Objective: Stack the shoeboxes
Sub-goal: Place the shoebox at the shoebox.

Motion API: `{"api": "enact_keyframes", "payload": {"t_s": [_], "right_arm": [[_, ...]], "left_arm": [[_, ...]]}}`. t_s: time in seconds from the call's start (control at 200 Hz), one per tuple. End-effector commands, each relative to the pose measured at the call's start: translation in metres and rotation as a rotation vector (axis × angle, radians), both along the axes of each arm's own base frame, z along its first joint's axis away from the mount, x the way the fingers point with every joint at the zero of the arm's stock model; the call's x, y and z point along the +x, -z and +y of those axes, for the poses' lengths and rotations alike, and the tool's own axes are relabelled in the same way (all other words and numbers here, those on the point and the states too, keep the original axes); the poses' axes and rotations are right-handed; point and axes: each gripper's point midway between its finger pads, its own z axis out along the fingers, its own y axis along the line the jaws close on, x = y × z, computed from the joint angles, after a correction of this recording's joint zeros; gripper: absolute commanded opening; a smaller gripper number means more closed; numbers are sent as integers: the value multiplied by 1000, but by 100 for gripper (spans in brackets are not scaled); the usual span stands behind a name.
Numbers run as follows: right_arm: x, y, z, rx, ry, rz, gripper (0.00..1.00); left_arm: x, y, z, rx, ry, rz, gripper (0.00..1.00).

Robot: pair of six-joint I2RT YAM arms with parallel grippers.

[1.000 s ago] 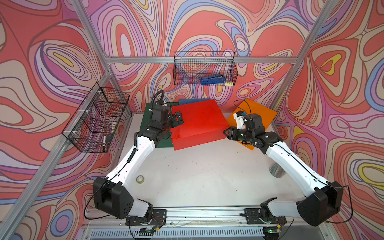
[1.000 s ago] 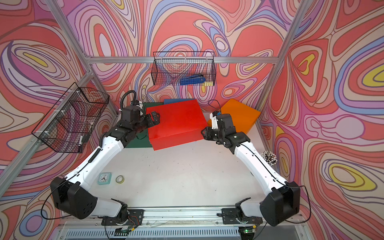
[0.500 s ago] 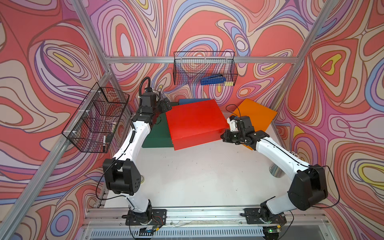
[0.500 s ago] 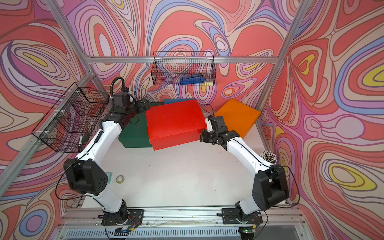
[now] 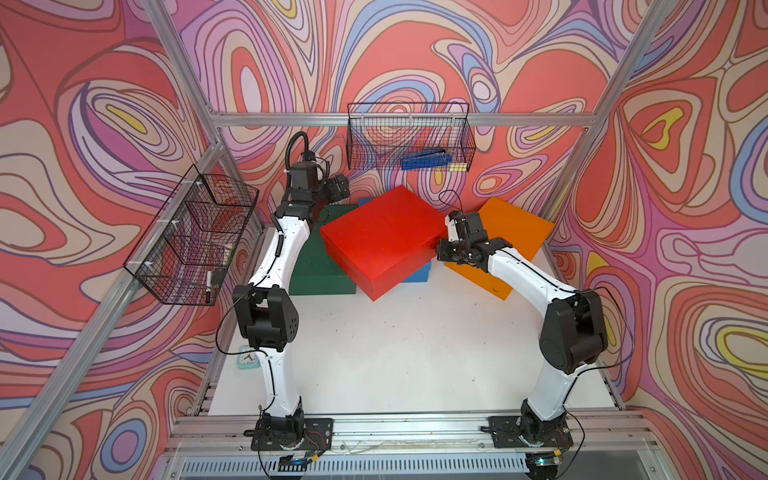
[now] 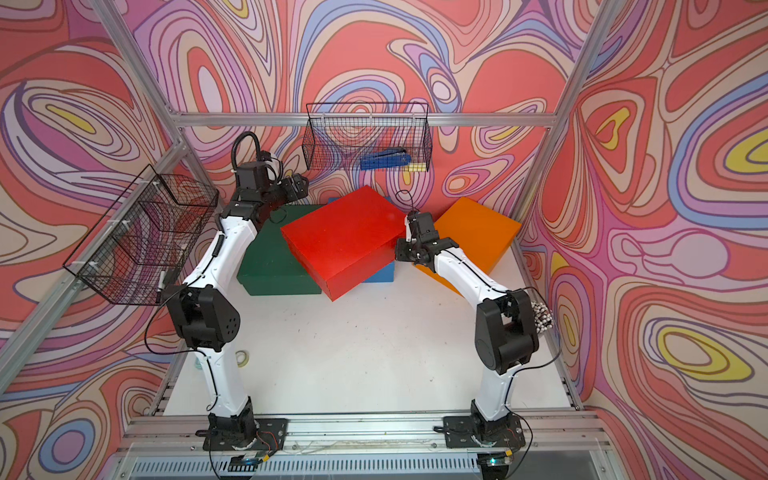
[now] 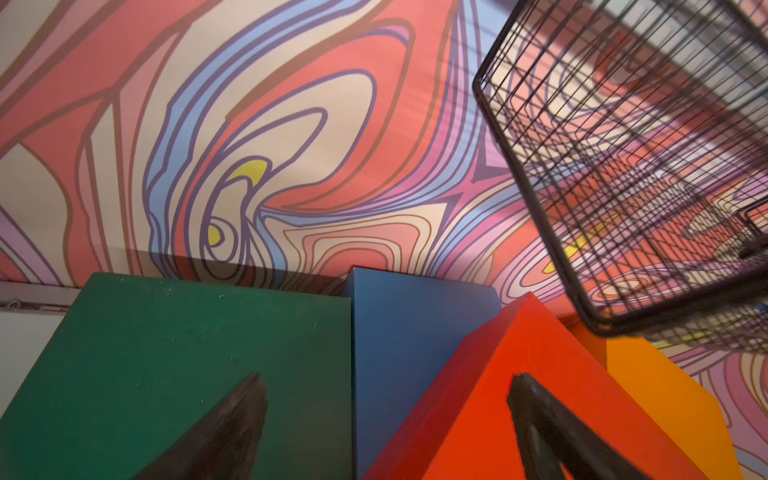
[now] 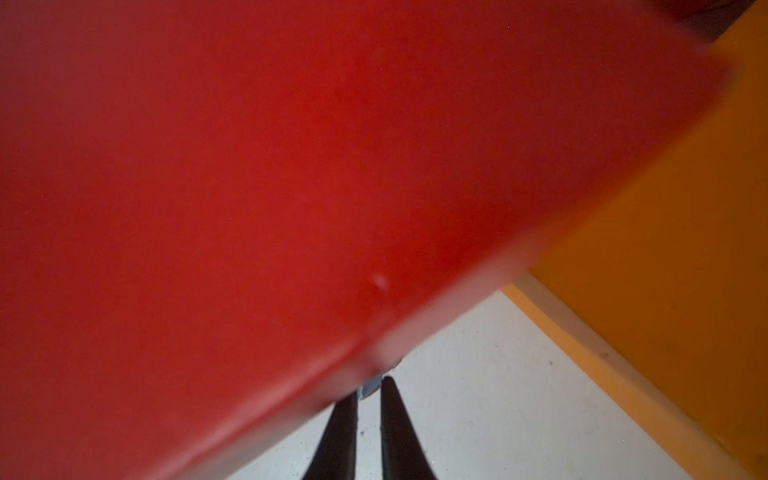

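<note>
Red shoebox lies skewed, overhanging blue shoebox and green shoebox; a push from the nearly closed right tool could tip it off, the open left tool standing clear.

No word, number, brand or sign can be read in any view. At the lower left of a top view, the small clock shows a dial, but its figures are too small to make out. The pen in the wire basket at the left is likewise too small for any print on it to be read.
</note>
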Motion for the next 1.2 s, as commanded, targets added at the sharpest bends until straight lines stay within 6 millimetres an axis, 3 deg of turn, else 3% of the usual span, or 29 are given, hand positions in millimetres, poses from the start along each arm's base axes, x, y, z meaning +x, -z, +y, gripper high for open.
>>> {"api": "enact_keyframes", "payload": {"t_s": [0.0,0.305,0.666,0.811,1.037,1.192], "right_arm": [[22,-8,-4,5,16,-42,18],[62,-11,15,104,-22,-70,23],[82,-23,55,318,-122,-87,23],[89,-24,59,339,-119,-87,23],[96,-21,59,344,-100,-89,23],[92,-20,42,330,-56,-77,24]], "left_arm": [[5,25,1,25,12,61,93],[-11,60,-2,-7,20,147,92],[-44,91,-16,-194,50,201,91],[-49,88,-22,-265,53,196,91],[-51,67,-34,-340,54,166,94],[-55,61,-42,-382,50,142,94]]}}
